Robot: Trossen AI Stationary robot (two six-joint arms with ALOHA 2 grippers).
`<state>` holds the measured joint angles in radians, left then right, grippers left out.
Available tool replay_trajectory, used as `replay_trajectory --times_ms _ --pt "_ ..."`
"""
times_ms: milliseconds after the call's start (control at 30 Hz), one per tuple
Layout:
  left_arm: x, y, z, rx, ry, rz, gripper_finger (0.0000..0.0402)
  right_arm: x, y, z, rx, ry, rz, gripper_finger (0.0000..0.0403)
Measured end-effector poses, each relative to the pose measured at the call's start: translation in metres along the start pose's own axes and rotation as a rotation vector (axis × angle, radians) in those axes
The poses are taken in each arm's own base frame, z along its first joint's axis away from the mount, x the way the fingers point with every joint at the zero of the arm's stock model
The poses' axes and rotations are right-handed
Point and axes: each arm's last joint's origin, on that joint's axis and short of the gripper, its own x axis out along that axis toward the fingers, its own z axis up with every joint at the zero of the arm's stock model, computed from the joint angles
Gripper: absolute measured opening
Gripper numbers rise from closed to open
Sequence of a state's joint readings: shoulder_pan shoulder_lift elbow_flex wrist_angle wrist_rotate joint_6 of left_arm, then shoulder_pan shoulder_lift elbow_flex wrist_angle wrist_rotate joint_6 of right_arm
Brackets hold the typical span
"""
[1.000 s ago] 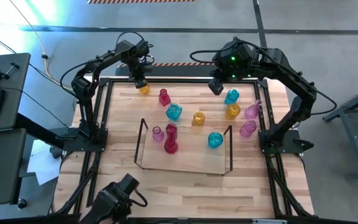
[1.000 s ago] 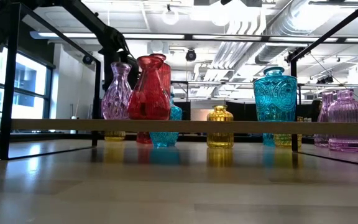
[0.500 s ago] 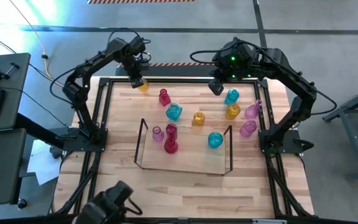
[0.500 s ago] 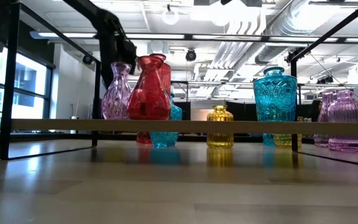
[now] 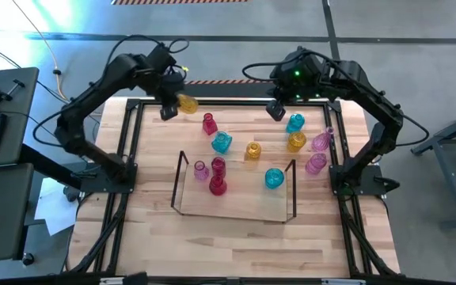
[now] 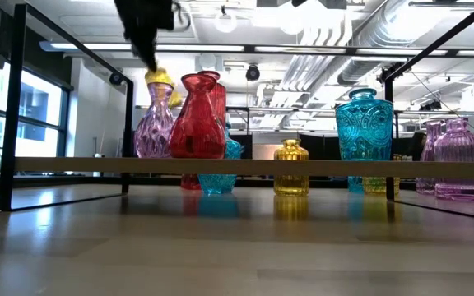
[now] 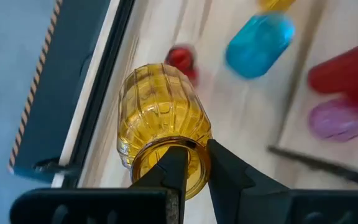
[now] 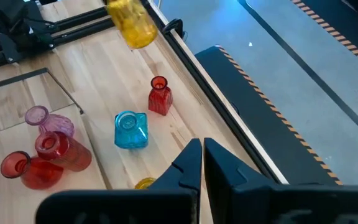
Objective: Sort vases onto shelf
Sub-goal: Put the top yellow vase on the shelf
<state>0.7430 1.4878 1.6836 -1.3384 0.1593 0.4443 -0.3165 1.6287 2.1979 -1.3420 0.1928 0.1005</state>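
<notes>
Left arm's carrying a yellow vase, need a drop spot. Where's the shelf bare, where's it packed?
On the clear tray shelf, the middle and near strip are bare, between the red glass vases and the cyan glass vase. Its far left corner is packed: pink vase beside both reds.

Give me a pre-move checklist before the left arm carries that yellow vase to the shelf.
1. Left gripper pinching the ribbed yellow glass vase at its rim: ok.
2. Vase lifted off the wooden table: ok.
3. Vase upright: not ok, tilted.
4. Free space on the clear tray shelf: ok, near half bare.
5. Right gripper shut, parked at the far edge, off the shelf: ok.
6. Grip firmness: cannot tell.
</notes>
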Motion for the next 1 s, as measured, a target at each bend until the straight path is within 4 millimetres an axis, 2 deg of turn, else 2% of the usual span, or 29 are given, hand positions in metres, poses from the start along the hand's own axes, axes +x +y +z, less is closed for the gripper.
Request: replay_trajectory --times_ms 200,433,633,833,1000 --pt "-0.031 -0.035 0.023 0.057 -0.144 -0.013 0.0034 0.001 -0.005 0.002 -0.007 -0.013 -0.011 0.0" --pt "-0.041 -0.068 0.059 0.121 -0.329 -0.05 0.0034 0.002 -0.013 0.002 0.005 -0.011 -0.033 0.0" --pt "-0.023 -0.092 0.083 0.152 -0.34 -0.11 0.0034 0.003 -0.023 0.003 0.003 -0.007 -0.06 0.0" --pt "0.011 -0.118 0.102 0.199 -0.263 -0.17 0.0034 0.002 -0.037 0.0 -0.017 0.015 -0.094 0.0" --pt "0.037 -0.143 0.112 0.229 -0.2 -0.215 0.0035 -0.007 -0.051 -0.003 0.0 0.007 -0.131 0.0"
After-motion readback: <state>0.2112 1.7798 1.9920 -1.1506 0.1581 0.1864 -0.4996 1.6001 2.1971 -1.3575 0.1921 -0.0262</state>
